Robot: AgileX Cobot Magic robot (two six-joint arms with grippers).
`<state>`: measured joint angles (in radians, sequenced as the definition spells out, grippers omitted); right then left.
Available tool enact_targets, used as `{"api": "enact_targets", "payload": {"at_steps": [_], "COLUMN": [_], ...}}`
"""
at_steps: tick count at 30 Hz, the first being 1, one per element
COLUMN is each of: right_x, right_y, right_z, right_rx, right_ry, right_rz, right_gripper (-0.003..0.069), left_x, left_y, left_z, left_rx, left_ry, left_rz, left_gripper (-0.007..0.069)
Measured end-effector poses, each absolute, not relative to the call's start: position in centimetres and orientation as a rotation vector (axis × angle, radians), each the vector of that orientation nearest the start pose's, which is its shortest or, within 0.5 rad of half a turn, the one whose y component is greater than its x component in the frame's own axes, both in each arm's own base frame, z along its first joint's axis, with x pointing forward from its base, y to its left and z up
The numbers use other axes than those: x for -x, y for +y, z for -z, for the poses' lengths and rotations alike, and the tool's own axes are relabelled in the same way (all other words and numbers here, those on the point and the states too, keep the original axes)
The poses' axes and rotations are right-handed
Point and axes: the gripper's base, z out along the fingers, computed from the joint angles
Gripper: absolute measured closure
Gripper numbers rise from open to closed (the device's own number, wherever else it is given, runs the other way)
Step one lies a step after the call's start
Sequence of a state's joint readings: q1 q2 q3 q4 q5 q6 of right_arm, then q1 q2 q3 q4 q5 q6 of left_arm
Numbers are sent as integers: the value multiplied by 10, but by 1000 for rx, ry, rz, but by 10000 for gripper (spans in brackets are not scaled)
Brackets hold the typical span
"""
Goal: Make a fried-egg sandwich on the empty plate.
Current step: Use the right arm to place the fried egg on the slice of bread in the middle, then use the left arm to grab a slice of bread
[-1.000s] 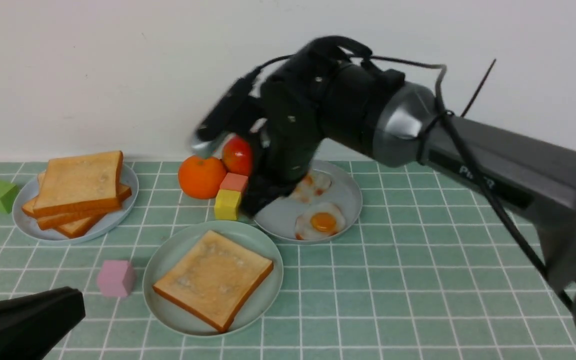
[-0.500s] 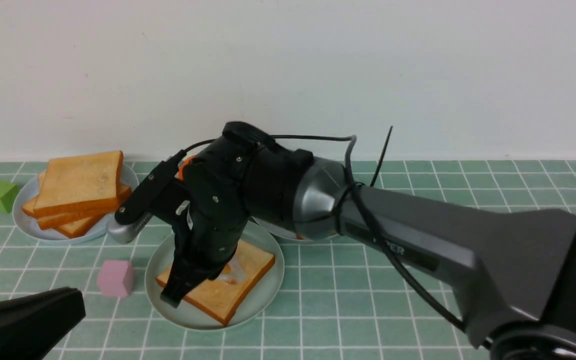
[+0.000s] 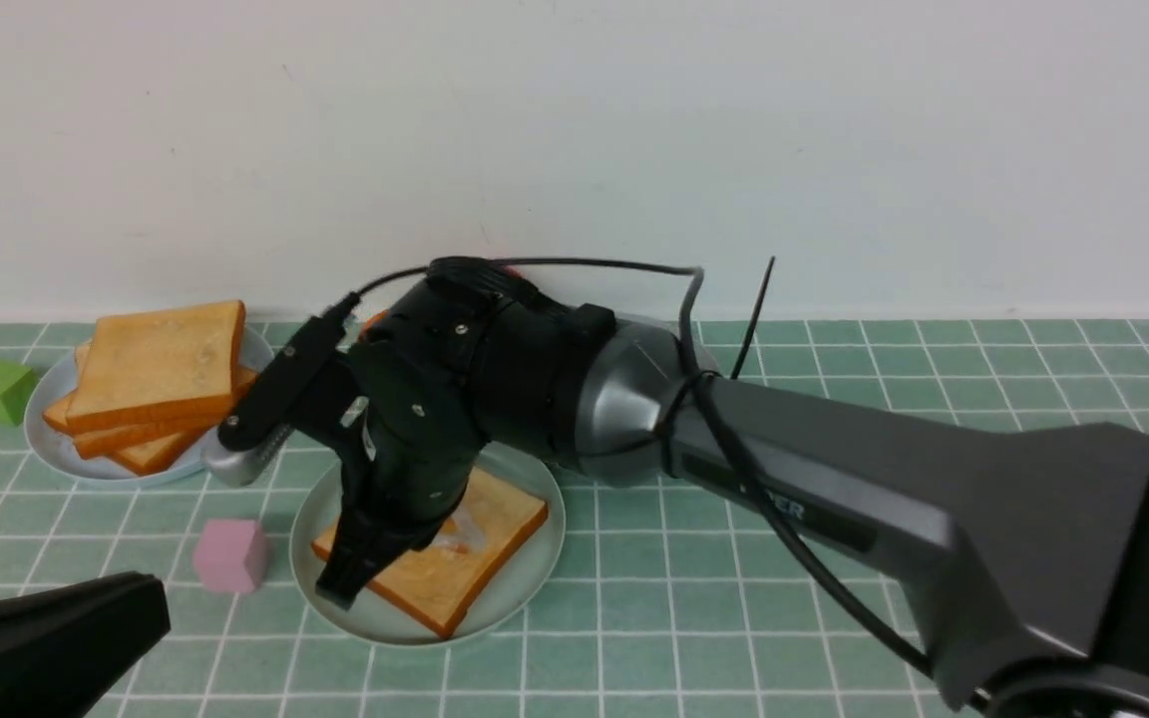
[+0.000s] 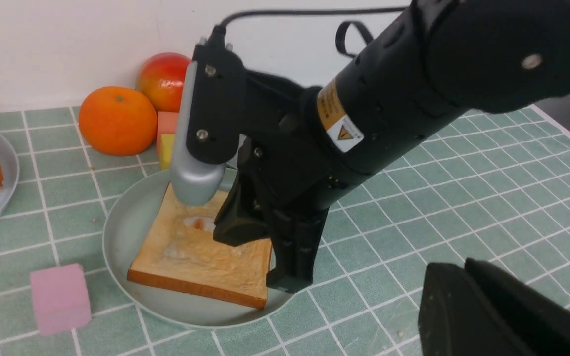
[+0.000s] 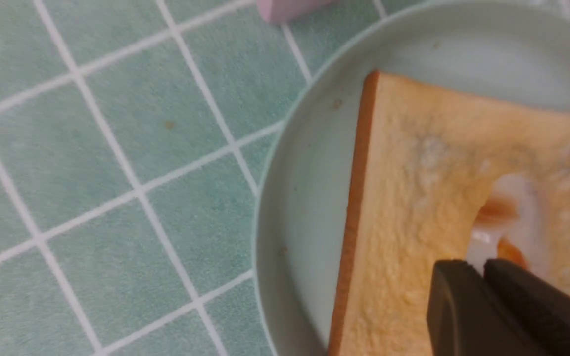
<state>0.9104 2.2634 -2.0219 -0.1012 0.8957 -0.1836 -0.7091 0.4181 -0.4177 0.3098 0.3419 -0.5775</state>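
Right claw at the toast on the mint-green plate

The right claw [image 5: 480, 272] is closed on the edge of the fried egg [image 5: 522, 217], holding it at the face of the single toast slice [image 3: 495, 519] on the mint-green plate [image 3: 535, 573]. The left claw [image 4: 463, 269] is closed and empty, raised at the near left.

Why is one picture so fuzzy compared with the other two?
Right wrist view: seemingly shot very close, so the toast and fried egg look soft. Left wrist view: sharper, the orange clearly outlined. Front view: even light, faint shadows.
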Motion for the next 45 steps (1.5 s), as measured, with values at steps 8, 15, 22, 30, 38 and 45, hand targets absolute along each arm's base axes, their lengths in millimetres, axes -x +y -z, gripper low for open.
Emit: {"api": "enact_targets", "payload": {"at_steps": [8,15,22,30,38,45], "right_x": [-324,-329,-329,-315,-272,-232], "right_y": [396,401,402,399,338,260], "right_z": [-218,-191,-186,-216,-353,-432], "right_rx": [1389,1424,1407,1357,1247,1054], "right_ry": [2132,2134,2149,2194,2226,2228], "right_rz": [-17,29,29,-9,2,-125], "right_gripper": [605,605,536,165,189,522], "left_x": [-77,-77,-77,-77,-78,-112], "left_y": [-54,-54,-54,-54,-55,-84], "left_z": [-295,-295,-295,-295,-291,-278], "left_rx": [-317,-317,-317,-317,-301,-344], "left_ry": [1825,1825,1825,1820,1880,2189], "left_rz": [609,609,609,612,611,488], "left_gripper": [585,585,584,582,578,638]}}
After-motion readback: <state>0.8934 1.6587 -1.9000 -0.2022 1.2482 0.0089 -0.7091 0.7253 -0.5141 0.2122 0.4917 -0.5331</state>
